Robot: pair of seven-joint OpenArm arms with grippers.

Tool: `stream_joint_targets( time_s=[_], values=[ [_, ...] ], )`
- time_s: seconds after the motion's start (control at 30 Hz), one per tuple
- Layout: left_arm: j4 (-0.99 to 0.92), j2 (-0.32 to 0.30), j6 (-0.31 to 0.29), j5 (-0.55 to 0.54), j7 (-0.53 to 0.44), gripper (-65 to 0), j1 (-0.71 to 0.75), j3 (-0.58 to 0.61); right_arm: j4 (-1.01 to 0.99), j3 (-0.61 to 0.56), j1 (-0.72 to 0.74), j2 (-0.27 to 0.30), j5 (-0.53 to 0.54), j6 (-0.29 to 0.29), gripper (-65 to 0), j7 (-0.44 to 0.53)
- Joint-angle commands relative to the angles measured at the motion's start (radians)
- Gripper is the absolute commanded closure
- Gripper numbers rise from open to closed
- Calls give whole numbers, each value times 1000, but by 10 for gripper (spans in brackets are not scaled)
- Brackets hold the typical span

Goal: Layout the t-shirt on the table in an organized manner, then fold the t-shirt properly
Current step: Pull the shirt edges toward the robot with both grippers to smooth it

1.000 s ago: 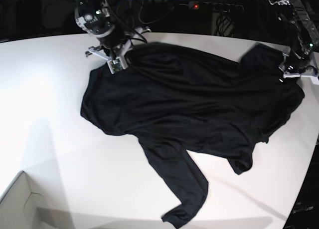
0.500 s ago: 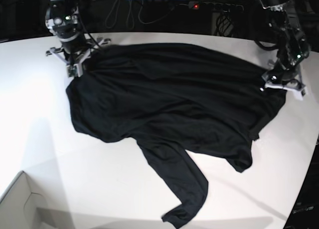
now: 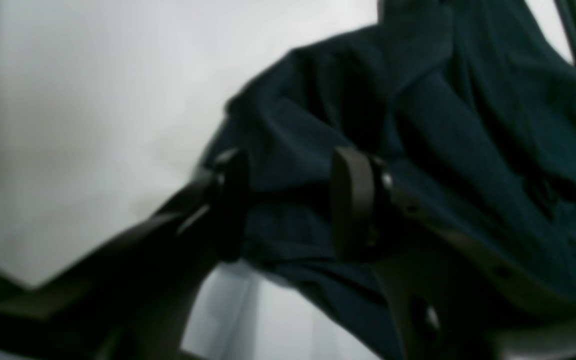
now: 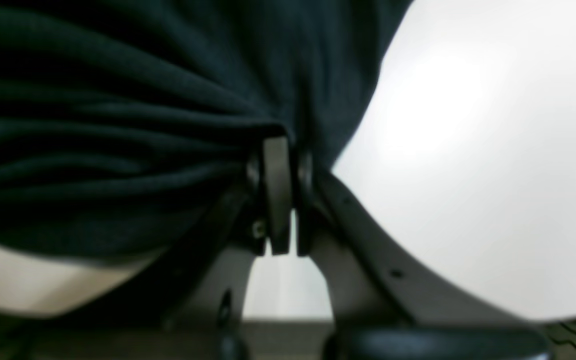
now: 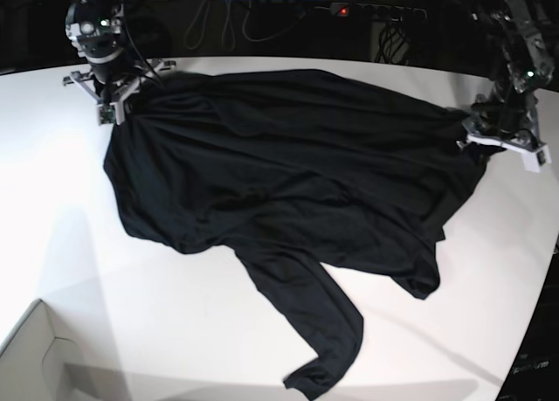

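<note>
Stretching the t-shirt (image 5: 288, 165) between two far corners appears to be the step in hand. Right gripper (image 5: 112, 104) sits at the far corner of the garment on the base view's left. The right wrist view shows its jaws pressed nearly together with a bunch of black cloth drawn taut into them, folds radiating from the pinch. Left gripper (image 5: 489, 130) is at the opposite edge. The left wrist view shows its fingers (image 3: 353, 200) set apart, a thick fold of cloth lying between them; whether they actually clamp it, cannot tell.

Shirt body lies spread across the far half of the table (image 5: 131, 296), rumpled. One long sleeve trails toward the near edge, unstraightened. Layout judged only partly done; folding not begun. A small white box corner (image 5: 31, 357) sits near left.
</note>
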Motion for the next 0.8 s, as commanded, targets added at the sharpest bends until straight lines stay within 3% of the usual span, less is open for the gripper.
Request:
stream_joint_targets(
  time_s=[0.0, 0.07, 0.3, 0.53, 0.67, 0.77],
  values=[
    [36, -14, -2, -3, -25, -262, -16, -15, 44, 5, 3, 4, 3, -1, 0, 28],
    [52, -14, -2, -3, -28, -265, -20, -20, 76, 5, -11, 4, 3, 1, -31, 28],
    [-18, -14, -2, -1, -25, -266, -165, -17, 145, 7, -12, 4, 3, 1, -236, 32],
    [-203, -11, -2, 8, -29, -266, -332, 85, 143, 8, 97, 3, 2, 1, -302, 28],
    [-306, -6, -1, 9, -34, -266, -427, 169, 94, 8, 242, 6, 2, 1, -369, 26],
    [-363, -2, 2, 9, -37, -266, -473, 214, 28, -1, 342, 41, 2, 1, -418, 26]
  ],
)
